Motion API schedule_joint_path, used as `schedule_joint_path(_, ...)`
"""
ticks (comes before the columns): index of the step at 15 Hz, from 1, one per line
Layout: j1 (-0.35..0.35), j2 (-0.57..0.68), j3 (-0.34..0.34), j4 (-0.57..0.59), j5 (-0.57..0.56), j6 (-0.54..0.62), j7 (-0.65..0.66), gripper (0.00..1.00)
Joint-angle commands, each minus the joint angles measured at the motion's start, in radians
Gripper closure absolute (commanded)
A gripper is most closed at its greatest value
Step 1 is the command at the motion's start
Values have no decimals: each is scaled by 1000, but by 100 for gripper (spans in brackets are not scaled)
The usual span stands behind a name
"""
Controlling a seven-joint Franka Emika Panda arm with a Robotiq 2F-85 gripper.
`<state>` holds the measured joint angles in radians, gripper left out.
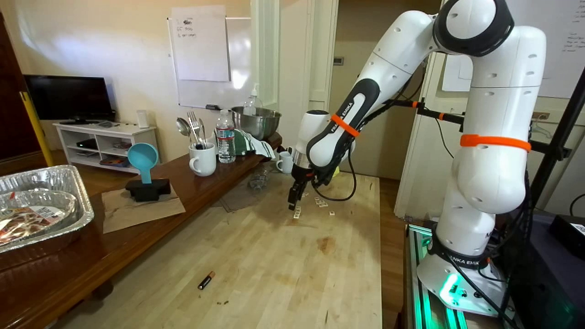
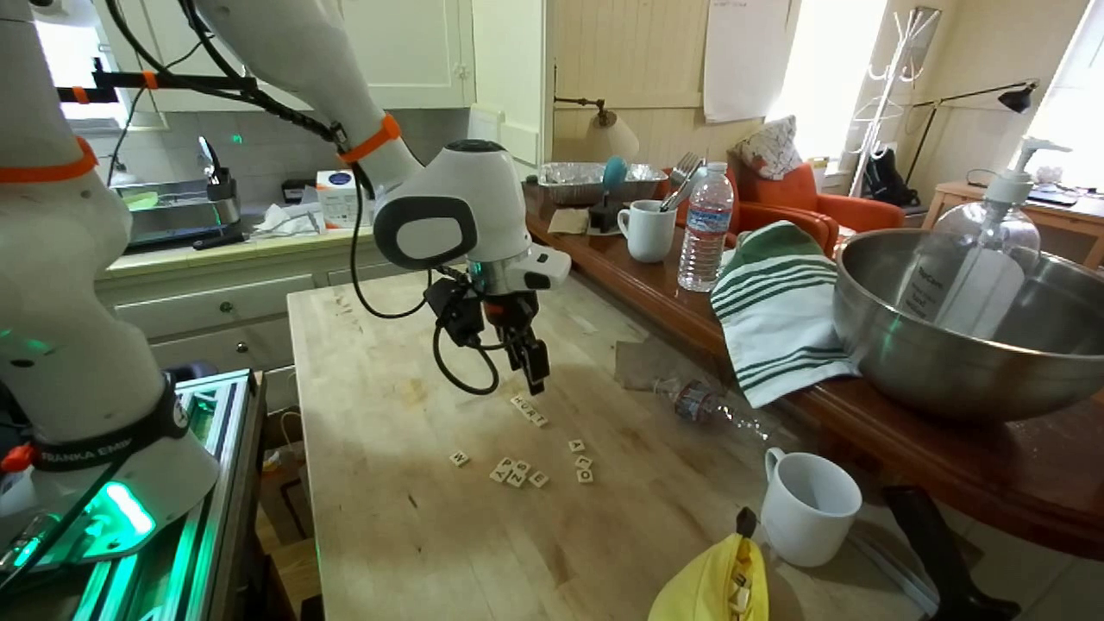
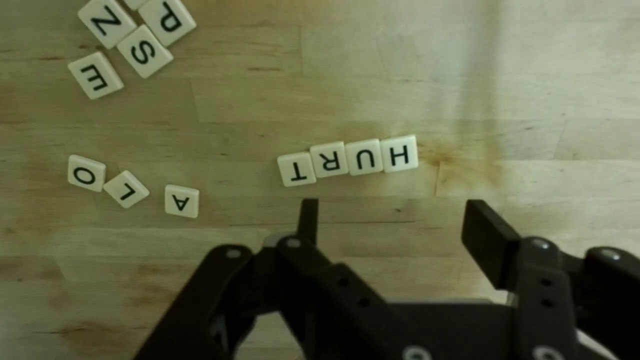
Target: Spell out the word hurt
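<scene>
In the wrist view the pale letter tiles H [image 3: 399, 153], U [image 3: 364, 157], R [image 3: 329, 159] and T [image 3: 296, 169] form a row, upside down in this view. Neighbours touch; T sits slightly out of line. The row also shows in both exterior views [image 1: 297, 212] [image 2: 529, 411]. My gripper [image 3: 392, 212] is open, with nothing between its fingers. Its fingertips appear just below the row in the wrist view. In both exterior views the gripper [image 1: 292, 206] [image 2: 535, 384] is above the table beside the row, apart from the tiles.
Other loose tiles lie nearby, including A [image 3: 182, 201], L [image 3: 126, 189], O [image 3: 86, 173], E [image 3: 95, 75] and W [image 2: 459, 459]. A yellow pouch [image 2: 703, 582], a white mug [image 2: 811, 509] and a plastic bottle [image 2: 703, 404] lie toward the raised counter. A battery [image 1: 206, 280] lies on the table [image 1: 283, 274].
</scene>
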<state>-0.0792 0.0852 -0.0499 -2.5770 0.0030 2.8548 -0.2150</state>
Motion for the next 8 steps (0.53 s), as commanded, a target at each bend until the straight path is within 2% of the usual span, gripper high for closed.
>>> schedule_joint_path(1,-12,-43,1,-16,-6,-68,-78,0)
schedule_joint_path(8,-9,-81,-11,-23,-25,-117,-128,0)
